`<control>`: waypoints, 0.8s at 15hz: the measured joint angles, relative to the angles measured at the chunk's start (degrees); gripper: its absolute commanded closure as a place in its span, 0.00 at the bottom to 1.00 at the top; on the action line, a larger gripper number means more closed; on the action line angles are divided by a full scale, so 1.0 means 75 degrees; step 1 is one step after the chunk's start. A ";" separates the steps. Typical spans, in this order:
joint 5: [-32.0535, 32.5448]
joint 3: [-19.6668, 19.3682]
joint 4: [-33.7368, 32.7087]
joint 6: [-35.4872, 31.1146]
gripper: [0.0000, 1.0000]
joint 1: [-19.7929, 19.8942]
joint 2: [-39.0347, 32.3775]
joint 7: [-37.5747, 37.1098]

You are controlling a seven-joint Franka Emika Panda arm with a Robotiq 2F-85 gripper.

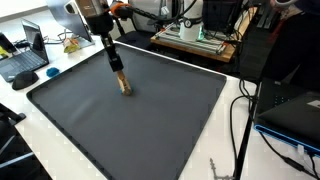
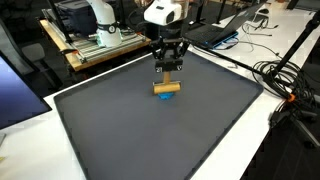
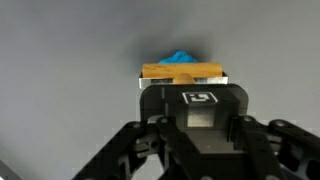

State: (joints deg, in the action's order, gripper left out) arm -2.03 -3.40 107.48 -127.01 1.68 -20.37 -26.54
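Black fingers of the gripper (image 2: 167, 74) are clenched on a wooden piece (image 2: 166, 89). In an exterior view a tan part of it stands upright between the pads, and a short bar lies crosswise at its lower end. The arm comes down from above and the gripper points at the surface, tilted a little in an exterior view (image 1: 117, 72). There the wooden piece (image 1: 125, 87) slants away from the fingers and reaches the surface.

The wrist view shows the bar (image 3: 182, 72) lying level just past the gripper's housing, with a blue thing (image 3: 180, 57) touching its far edge. In an exterior view the same blue thing (image 2: 164, 99) lies directly under the bar, on the surface. Whether it is fixed to the wood or only pressed beneath it cannot be told.

Both sit on a dark grey mat (image 2: 150, 135), in its half nearer the robot's base and well away from its edges. The mat covers most of a white table (image 2: 30, 140). Beyond the mat stands a wooden platform (image 1: 195, 42) with equipment on it. A laptop (image 1: 22, 62) rests on the table beside one corner of the mat, and black cables (image 2: 285, 80) trail along another side.
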 measured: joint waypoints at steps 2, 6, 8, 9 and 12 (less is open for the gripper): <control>-0.0011 0.0000 0.0000 0.0007 0.78 0.0000 -0.0006 0.0001; -0.0043 0.0000 -0.0007 0.0042 0.78 0.0000 -0.0020 0.0015; -0.0073 0.0000 -0.0026 0.0086 0.78 0.0001 -0.0036 0.0039; -0.0086 0.0000 -0.0035 0.0111 0.78 0.0001 -0.0044 0.0047; -0.0144 -0.0001 -0.0064 0.0164 0.78 0.0008 -0.0070 0.0099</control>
State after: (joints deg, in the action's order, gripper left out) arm -3.11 -3.40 107.00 -125.77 1.74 -20.89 -25.79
